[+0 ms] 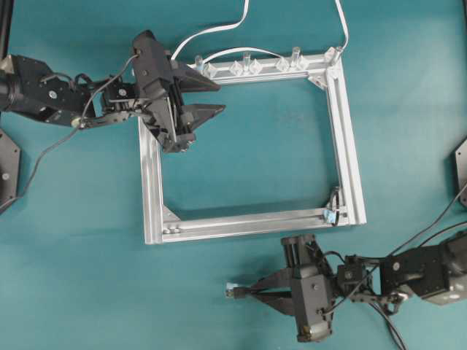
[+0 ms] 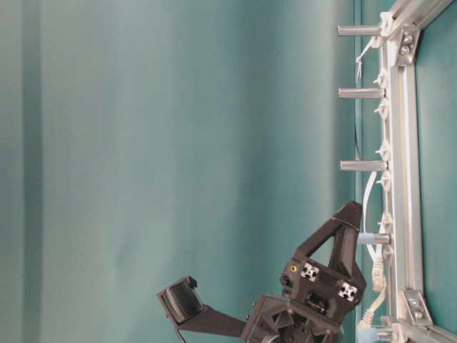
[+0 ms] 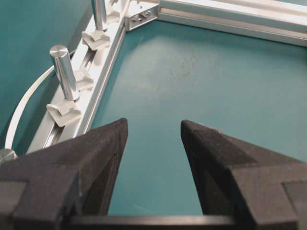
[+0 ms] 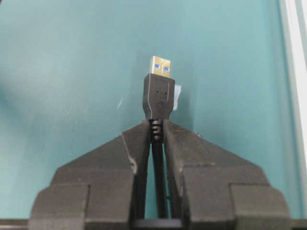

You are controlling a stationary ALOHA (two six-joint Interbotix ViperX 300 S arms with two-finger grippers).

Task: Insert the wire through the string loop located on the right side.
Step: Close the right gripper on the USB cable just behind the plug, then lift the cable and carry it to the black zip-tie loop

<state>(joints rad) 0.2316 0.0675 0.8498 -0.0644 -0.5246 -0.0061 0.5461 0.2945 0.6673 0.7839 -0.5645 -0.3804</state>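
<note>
I have the wire (image 4: 158,139) pinched tight in my right pincer (image 4: 157,132), with the two fingers pressed together just behind the small black plug (image 4: 159,98). The plug sticks out past my fingertips, and its shiny metal tip (image 4: 160,67) points away from me. So the picking up part is done. The poking through part is not done yet. The string loop (image 1: 333,206) is at the right end of the near bar of the metal frame (image 1: 350,146), by the corner, with a small light-blue bit (image 1: 330,216) at its bottom. From above, my right pincer (image 1: 252,293) is out on the green worktop (image 1: 87,292), outside the frame and apart from the loop, and the plug points to the left, not at the loop. I think I need to turn the plug toward the loop, bring it close, and push it through. The loop is very thin, so I may miss it. My left pincer (image 3: 153,143) has its fingers wide apart and holds nothing. It hangs over the far left corner of the frame, by the metal pegs (image 3: 64,72).
</note>
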